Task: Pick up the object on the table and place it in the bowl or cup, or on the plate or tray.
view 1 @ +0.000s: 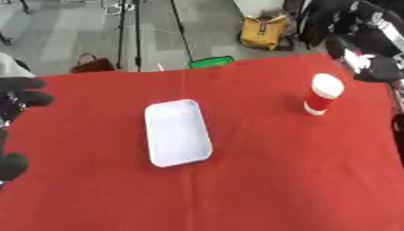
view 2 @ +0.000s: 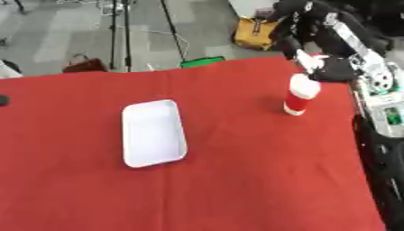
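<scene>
The desk (view 1: 276,180) is covered by a red cloth with a crease running front to back. Beyond its far edge a grey floor is seen, with black stand legs, a yellow bag (view 1: 264,30), a brown bag (view 1: 92,63) and a green item (view 1: 211,61) at the desk's far edge. A white rectangular tray (view 1: 177,132) lies left of centre, empty. A red cup with a white lid (view 2: 300,94) stands upright toward the far right, well apart from the tray. The right hand (view 2: 331,70) is held high above the desk; whether its fingers are spread or curled cannot be told. The left hand (view 1: 17,97) is seen at the left edge, its dark fingers partly in view, their state undetermined.
</scene>
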Action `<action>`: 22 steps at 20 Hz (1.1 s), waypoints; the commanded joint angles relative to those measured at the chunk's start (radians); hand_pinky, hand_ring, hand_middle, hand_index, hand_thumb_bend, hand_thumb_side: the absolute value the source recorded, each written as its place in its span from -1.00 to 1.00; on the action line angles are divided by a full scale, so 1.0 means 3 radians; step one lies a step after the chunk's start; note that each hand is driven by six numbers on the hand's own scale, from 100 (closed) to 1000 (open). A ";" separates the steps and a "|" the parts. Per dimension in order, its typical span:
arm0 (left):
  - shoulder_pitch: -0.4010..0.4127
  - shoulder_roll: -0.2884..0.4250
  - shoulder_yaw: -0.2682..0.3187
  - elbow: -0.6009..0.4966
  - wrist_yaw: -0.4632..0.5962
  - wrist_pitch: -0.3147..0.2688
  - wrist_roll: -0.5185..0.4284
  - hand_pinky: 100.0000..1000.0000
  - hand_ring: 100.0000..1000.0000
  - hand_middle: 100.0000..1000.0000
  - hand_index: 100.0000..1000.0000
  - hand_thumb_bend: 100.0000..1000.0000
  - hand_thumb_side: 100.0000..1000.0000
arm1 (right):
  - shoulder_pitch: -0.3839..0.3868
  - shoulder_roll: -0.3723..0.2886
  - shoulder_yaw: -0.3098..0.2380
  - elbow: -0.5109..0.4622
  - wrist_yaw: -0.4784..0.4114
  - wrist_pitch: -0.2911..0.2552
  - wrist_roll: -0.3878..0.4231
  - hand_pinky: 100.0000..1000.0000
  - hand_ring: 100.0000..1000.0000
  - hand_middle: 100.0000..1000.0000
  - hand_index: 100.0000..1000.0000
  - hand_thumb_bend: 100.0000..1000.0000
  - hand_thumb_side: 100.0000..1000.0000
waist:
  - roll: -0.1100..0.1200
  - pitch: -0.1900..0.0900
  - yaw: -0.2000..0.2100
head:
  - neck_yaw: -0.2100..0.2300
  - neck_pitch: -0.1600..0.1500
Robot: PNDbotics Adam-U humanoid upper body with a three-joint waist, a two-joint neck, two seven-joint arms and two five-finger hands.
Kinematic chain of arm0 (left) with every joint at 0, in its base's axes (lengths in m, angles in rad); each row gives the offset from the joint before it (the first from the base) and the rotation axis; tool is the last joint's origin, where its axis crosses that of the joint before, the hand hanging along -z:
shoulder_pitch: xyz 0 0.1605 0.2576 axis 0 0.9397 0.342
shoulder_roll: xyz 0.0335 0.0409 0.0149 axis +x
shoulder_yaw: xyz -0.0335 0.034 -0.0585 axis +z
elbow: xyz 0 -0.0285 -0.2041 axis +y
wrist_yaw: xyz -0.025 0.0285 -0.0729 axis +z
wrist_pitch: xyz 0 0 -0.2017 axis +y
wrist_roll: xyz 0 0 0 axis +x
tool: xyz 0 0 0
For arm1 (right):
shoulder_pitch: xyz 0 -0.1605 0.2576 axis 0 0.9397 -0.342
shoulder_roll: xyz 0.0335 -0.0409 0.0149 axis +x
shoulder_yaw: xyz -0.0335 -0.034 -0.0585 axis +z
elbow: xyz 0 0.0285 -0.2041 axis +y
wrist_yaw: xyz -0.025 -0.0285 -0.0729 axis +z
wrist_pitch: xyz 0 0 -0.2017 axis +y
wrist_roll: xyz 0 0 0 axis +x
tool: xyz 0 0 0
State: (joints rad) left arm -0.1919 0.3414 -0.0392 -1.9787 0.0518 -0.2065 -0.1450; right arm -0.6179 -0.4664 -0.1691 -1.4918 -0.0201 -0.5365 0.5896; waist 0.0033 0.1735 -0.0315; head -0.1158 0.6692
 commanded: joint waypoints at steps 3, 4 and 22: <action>-0.0015 0.0070 0.0009 -0.0071 -0.0008 0.0004 -0.0017 0.45 0.30 0.38 0.54 0.91 0.11 | -0.0220 -0.0206 -0.0027 0.0297 0.0431 -0.0379 0.0131 0.35 0.52 0.57 0.79 -0.57 -0.14 | -0.0012 -0.0065 0.0003 | -0.0012 -0.0020; -0.0015 0.0071 0.0006 -0.0071 -0.0008 0.0006 -0.0022 0.45 0.30 0.38 0.54 0.91 0.11 | -0.0277 -0.0221 -0.0018 0.0412 0.0572 -0.0452 0.0140 0.35 0.52 0.57 0.79 -0.57 -0.14 | -0.0013 -0.0067 0.0004 | -0.0015 -0.0020; -0.0009 0.0064 -0.0007 -0.0071 -0.0016 0.0010 -0.0047 0.45 0.30 0.38 0.54 0.91 0.11 | -0.0808 -0.0238 -0.0053 0.2135 0.2633 -0.1124 -0.0469 0.49 0.59 0.64 0.82 -0.46 0.02 | 0.0005 -0.0063 0.0016 | -0.0018 -0.0024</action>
State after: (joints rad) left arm -0.1897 0.3420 -0.0404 -1.9787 0.0517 -0.2029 -0.1569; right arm -0.8361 -0.5145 -0.1754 -0.8625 0.7379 -0.7627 0.3634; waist 0.0049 0.1698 -0.0276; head -0.1194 0.6679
